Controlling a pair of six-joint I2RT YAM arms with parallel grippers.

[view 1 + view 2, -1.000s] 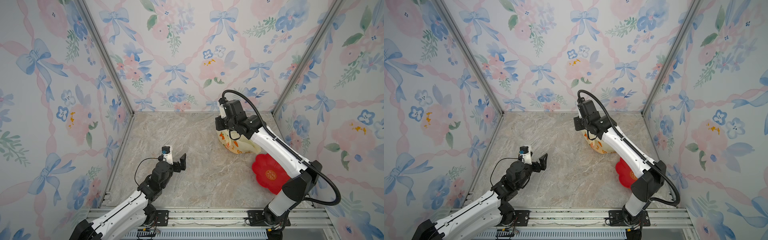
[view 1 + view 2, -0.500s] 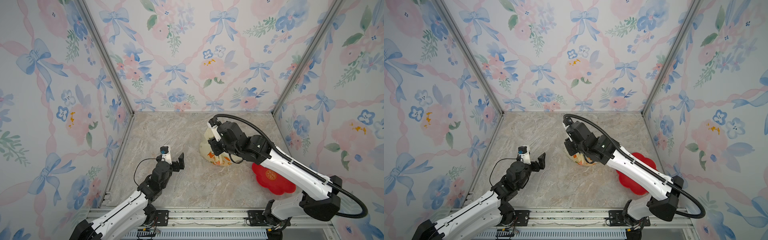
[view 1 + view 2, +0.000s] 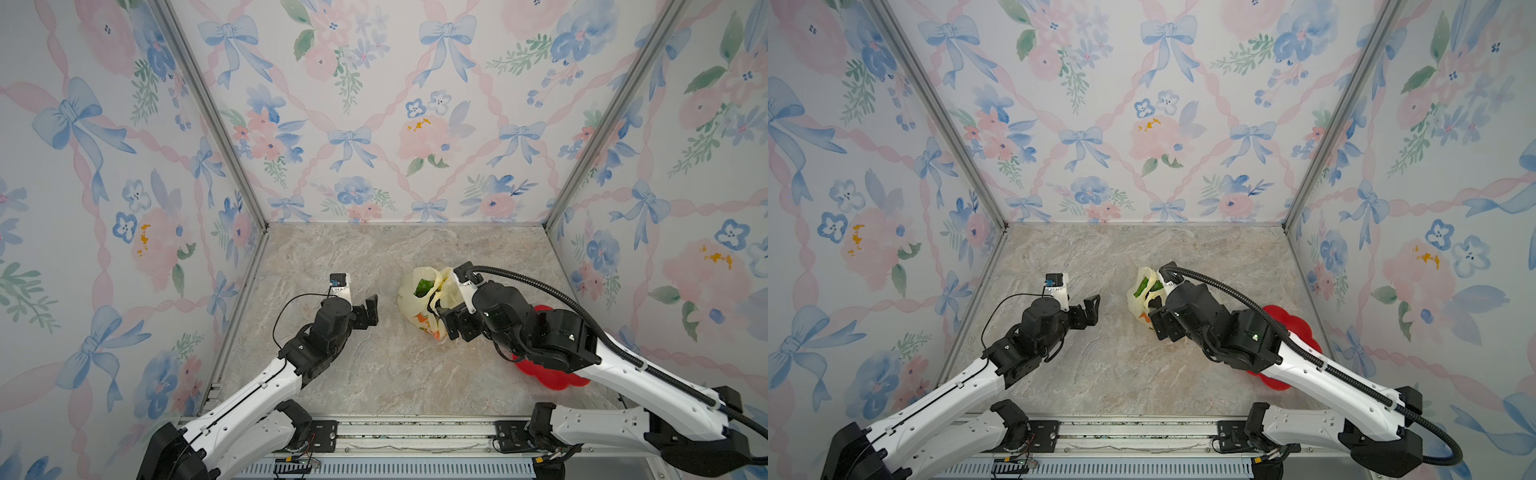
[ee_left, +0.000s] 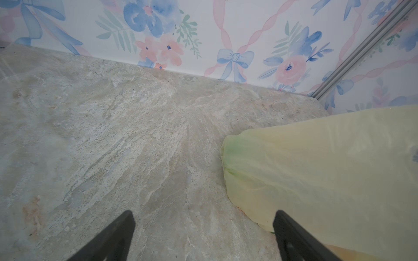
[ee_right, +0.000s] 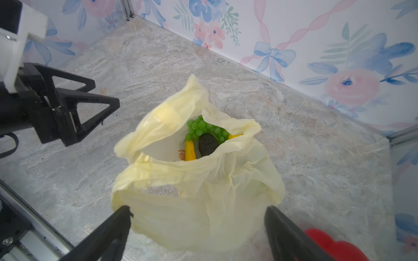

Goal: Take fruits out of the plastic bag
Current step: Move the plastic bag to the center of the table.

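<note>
My right end effector (image 5: 198, 210) stands wide and holds nothing, its tips flanking the near wall of the bag (image 5: 214, 180). Whether they touch the film I cannot tell. The bag stands upright on the desk (image 5: 294, 135), mouth open upward, just ahead of me. Down inside lie the fruits (image 5: 190, 151): avocado (image 5: 207, 144), then grapes (image 5: 199, 127). Beyond, my left end effector (image 5: 104, 94) gapes wide too, empty and farther from the mouth.
</note>
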